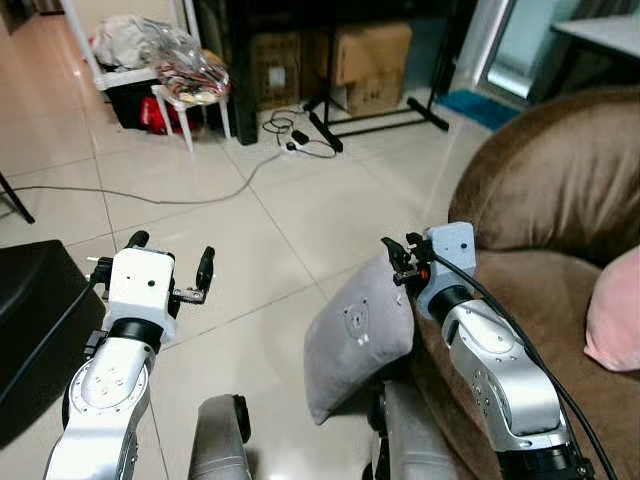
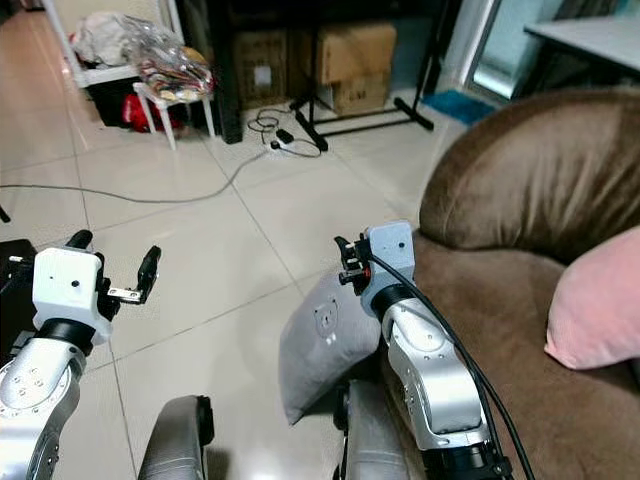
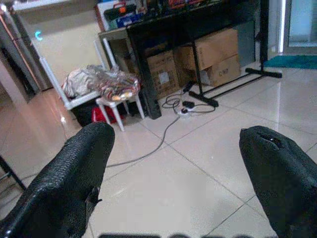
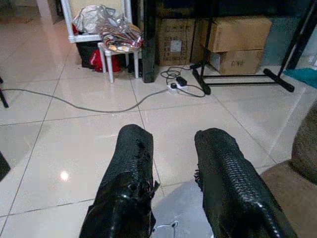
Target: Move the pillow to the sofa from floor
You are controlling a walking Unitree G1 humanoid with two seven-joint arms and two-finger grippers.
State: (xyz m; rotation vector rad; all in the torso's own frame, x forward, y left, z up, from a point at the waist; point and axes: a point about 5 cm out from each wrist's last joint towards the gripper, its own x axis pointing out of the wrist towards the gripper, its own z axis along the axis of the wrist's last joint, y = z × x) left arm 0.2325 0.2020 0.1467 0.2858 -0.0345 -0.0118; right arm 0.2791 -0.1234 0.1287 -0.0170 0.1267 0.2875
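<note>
A grey pillow stands on its edge on the tiled floor and leans against the front of the brown sofa. My right gripper hovers just over the pillow's upper corner, open by a narrow gap with nothing between its fingers. The pillow's grey cloth lies right beneath them. My left gripper is held out over bare floor to the left of the pillow, wide open and empty, its fingers far apart.
A pink cushion lies on the sofa seat. A black box sits at my left. Farther off are a floor cable, a white stool with clutter, cardboard boxes and a black stand.
</note>
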